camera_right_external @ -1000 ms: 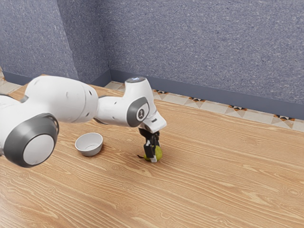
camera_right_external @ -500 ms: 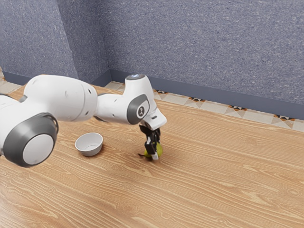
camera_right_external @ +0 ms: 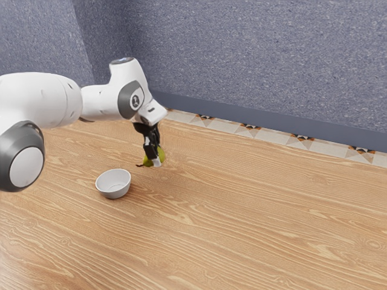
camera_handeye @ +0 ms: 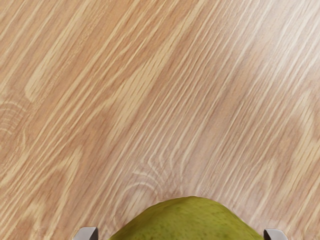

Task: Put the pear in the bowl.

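Observation:
In the exterior view my gripper (camera_right_external: 155, 162) is shut on the green pear (camera_right_external: 161, 154), holding it up off the table with its dark stem toward the exterior view's left. The white bowl (camera_right_external: 113, 183) stands upright on the table, lower in that view and to the exterior view's left of the pear. In the wrist view the pear (camera_handeye: 187, 220) lies between the two fingertips of my gripper (camera_handeye: 181, 234). The near finger covers part of the pear in the exterior view.
The wooden table (camera_right_external: 254, 211) stretches away toward the exterior view's right. Behind its far edge are a strip of patterned floor tiles (camera_right_external: 251, 130) and a blue-grey wall (camera_right_external: 260, 60).
My gripper has lifted the pear from the table and carried it up and toward the exterior view's left, nearer the bowl. The bowl has stayed where it was.

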Controlling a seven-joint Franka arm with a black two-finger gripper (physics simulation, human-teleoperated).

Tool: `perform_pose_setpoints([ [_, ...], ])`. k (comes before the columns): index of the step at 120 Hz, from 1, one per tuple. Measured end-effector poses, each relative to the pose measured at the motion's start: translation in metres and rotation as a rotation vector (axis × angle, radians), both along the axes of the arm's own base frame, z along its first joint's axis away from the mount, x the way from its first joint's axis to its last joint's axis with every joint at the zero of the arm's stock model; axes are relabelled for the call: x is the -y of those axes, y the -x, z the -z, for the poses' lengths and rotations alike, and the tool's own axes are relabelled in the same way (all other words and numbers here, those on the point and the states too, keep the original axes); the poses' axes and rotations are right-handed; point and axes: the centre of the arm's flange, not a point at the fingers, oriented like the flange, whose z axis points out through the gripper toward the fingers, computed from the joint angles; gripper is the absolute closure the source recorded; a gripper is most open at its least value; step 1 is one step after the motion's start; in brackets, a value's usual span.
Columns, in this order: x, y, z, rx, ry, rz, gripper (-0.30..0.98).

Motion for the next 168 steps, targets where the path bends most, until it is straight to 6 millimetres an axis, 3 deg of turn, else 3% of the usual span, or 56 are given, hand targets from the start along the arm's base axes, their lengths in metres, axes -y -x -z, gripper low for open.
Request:
perform_pose_setpoints([
  [22, -0.067, 0.009, -0.009, -0.038, -0.036, -0.088, 0.56],
  [35, -0.088, 0.016, -0.008, -0.063, -0.045, -0.110, 0.56],
  [83, -0.098, 0.070, 0.008, -0.166, -0.031, -0.124, 0.56],
  [136, -0.101, 0.077, 0.031, -0.192, -0.056, -0.128, 0.55],
  [168, -0.100, 0.079, 0.034, -0.207, -0.046, -0.124, 0.19],
])
